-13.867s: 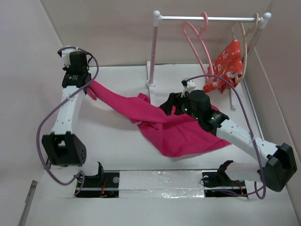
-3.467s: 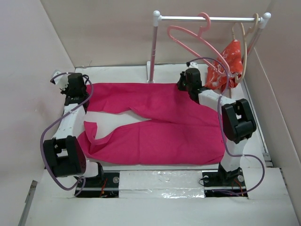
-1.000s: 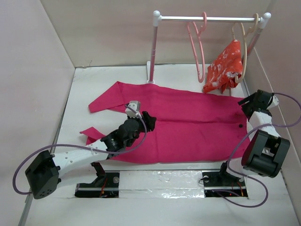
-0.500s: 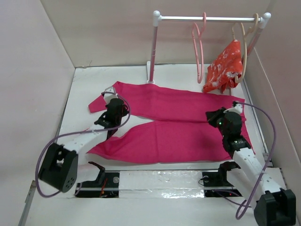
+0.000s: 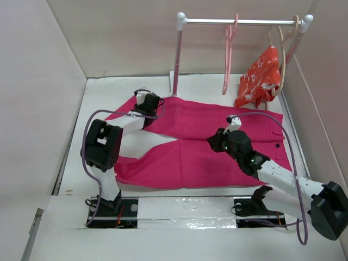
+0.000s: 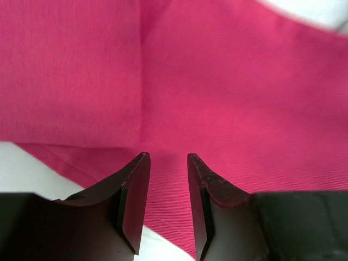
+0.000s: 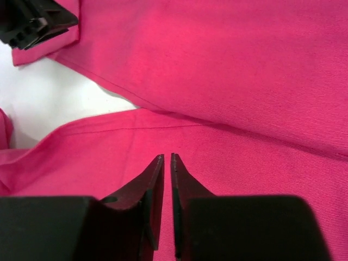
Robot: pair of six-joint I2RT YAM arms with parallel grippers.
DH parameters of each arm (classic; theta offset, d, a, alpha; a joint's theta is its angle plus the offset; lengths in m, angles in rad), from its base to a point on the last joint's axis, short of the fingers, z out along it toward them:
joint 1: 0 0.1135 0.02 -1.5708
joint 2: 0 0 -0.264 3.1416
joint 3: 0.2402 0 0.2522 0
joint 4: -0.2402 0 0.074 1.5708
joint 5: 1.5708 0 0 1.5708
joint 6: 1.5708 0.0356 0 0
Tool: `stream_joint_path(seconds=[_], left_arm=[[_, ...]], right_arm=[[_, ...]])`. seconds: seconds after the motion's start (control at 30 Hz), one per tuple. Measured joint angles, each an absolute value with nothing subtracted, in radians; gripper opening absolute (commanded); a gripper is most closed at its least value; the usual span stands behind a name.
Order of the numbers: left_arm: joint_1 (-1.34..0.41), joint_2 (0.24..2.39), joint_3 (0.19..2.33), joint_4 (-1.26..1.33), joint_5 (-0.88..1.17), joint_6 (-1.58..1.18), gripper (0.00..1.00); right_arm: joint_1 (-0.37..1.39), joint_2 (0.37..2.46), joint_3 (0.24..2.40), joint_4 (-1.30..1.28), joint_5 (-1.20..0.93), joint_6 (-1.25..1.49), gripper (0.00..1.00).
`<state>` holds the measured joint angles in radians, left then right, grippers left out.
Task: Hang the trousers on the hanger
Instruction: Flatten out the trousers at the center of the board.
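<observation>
Wrist views, left claw (image 6: 167,163) slightly parted, right claw (image 7: 167,163) nearly closed, above trousers (image 5: 217,141)

A lab test cell: plain walled enclosure (image 5: 109,38), small clothes rail (image 5: 239,22).

The trousers (image 5: 212,141) lie flat across the table (image 5: 109,92), legs pointing left. Behind them stands the rack (image 5: 244,22), the hanger (image 5: 228,54) on its rail (left of a second hanger (image 5: 288,43) carrying a flowered garment (image 5: 261,76)).
</observation>
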<state>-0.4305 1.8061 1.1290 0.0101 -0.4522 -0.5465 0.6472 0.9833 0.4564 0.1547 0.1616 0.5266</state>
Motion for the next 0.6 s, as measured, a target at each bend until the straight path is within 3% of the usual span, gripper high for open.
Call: stream_joint_path(seconds=[0.13,0.6], left_arm=[[-0.424,1.862,1.148,-0.072,-0.482,-0.538,0.31],[-0.417,1.974,1.325,-0.213,-0.588,-0.505,0.31]], right_arm=[[0.680,1.021,0.455,0.200,0.168,0.506,0.25],[0.749,1.073,0.454,0.245,0.142,0.485,0.27]])
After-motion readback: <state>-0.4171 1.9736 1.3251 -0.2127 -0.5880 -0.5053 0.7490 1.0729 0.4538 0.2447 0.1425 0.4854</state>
